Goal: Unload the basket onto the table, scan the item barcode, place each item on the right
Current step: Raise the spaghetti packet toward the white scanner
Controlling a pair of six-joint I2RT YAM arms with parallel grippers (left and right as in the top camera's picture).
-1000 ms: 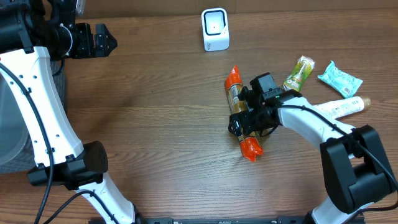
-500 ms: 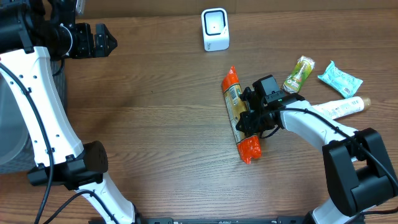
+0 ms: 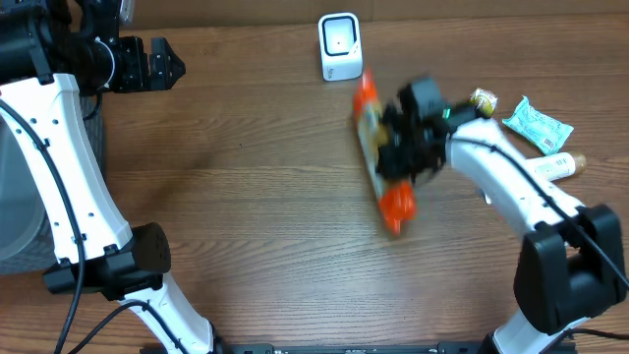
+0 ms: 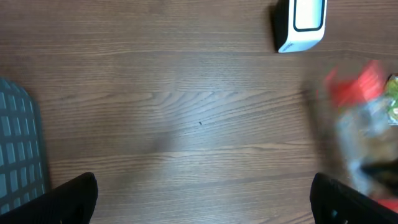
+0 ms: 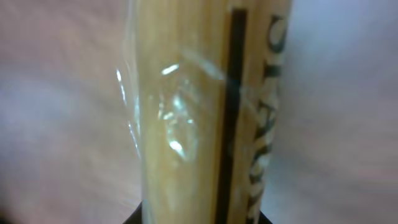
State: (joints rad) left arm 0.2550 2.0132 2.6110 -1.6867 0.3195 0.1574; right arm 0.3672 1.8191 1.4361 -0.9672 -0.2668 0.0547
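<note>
The item is a long clear-wrapped snack stick with orange ends, blurred by motion and lifted off the wooden table. My right gripper is shut on its middle. In the right wrist view the tan package fills the frame, a dark stripe and lettering along it, running down into the jaws at the bottom edge. The white scanner stands at the back, just beyond the item's upper orange end. My left gripper hangs open at the far left, its dark fingertips spread over bare wood; the scanner and the blurred item show there too.
A green snack bar, a teal packet and a white tube lie at the right, behind my right arm. A grey basket sits at the left edge.
My right gripper shut on the snack stick, lifted it from the table and carried it back towards the scanner. The left arm has not moved.
</note>
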